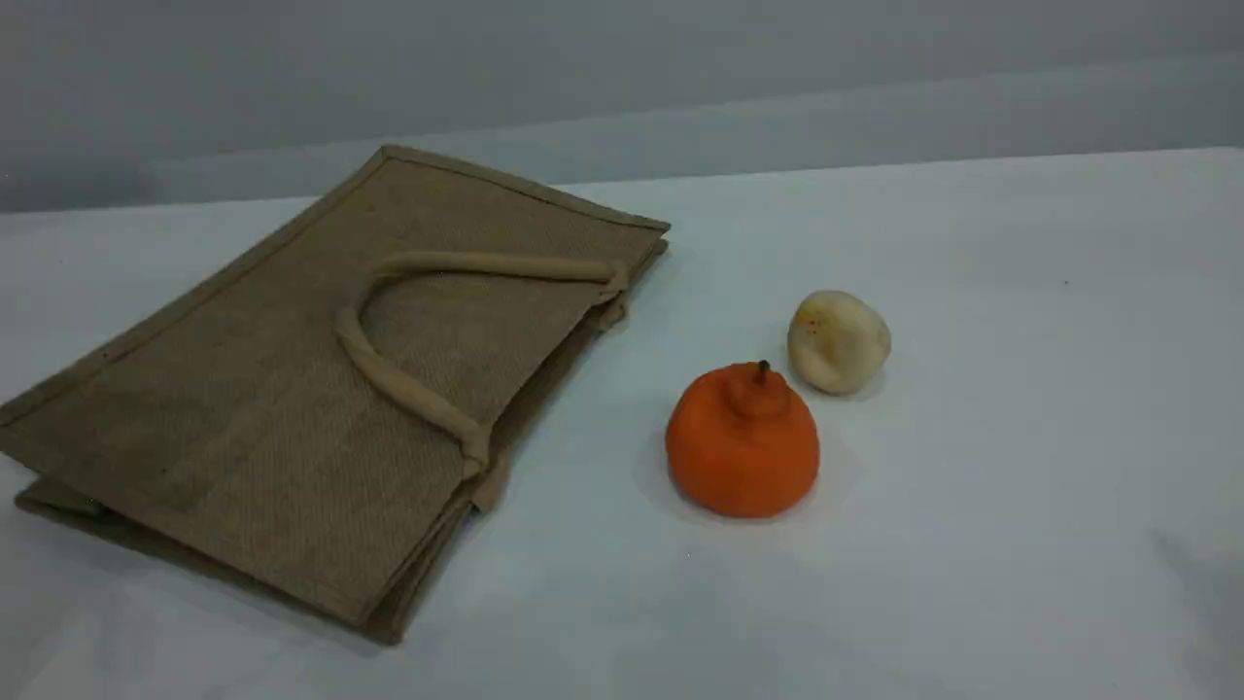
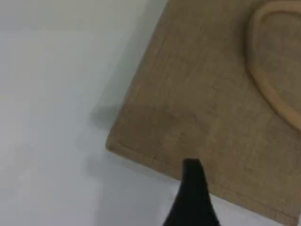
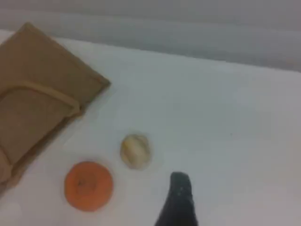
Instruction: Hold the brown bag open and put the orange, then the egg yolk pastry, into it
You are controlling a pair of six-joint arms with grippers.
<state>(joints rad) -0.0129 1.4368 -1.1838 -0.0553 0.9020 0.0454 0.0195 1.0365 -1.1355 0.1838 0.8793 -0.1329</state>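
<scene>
Right, the brown bag (image 1: 292,389) lies flat on the white counter (image 1: 1020,506), over on the left of the scene view. It is folded shut, with its mouth edge turned toward the foods. One beige loop handle (image 1: 398,384) is flopped back across the top panel.

Now the foods. To the bag's right and clear of it sits the orange (image 1: 743,447), upright, with its knobby neck and dark stem pointing up. Just behind it, a touch further right, is the egg yolk pastry (image 1: 838,340), pale with a browned smudge on its upper left. The right wrist view shows a strip of bare counter between the two, so they are near each other but not touching.

Over to the left tool (image 2: 192,172). One dark fingertip rises from the bottom of the left wrist view, crossing the bag's stitched edge not far from a corner. Whether it touches the fabric I cannot tell. Its jaws are released, spread wide, with nothing in them.

The right tool (image 3: 178,188) shows its dark fingertip over bare counter, near the pastry and to the right of it, with the orange further left. It too is released and grasps nothing.
</scene>
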